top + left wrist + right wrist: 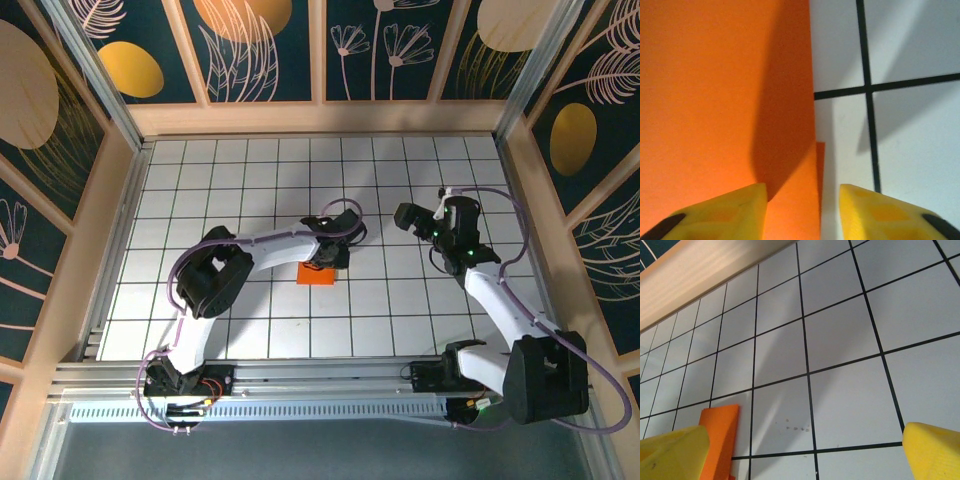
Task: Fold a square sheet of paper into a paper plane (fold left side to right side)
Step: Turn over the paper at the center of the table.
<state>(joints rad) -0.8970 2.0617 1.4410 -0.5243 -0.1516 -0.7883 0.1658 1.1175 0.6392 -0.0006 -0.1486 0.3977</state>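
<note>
White gridded surface [250,190] took up most of the scene, and 2 arms reached over it from the near edge. The left claw [328,256] hung over the middle, directly above the sheet of paper [318,274], a small folded orange patch. The right claw [408,216] hovered well apart from it, spread wide and grasping nothing. From there the paper [720,432] lay low and to the left, beside that claw's left finger.

Seen from the left wrist, the left claw [802,195] was released, its 2 yellow fingers [740,210] parted with nothing pinched between them. The paper [715,100] lay flat beneath it and spread out to its left. 1 finger sat over the orange and the other over bare surface.

The paper's straight right edge ran directly ahead of the claw, passing up through the gap between the fingers, so the long axis pointed forward from the claw. A thin sliver of under layer [820,165] peeked past that edge.

By my judgement the left arm was far the nearer, so the next crease or pinch along that edge was its job.
</note>
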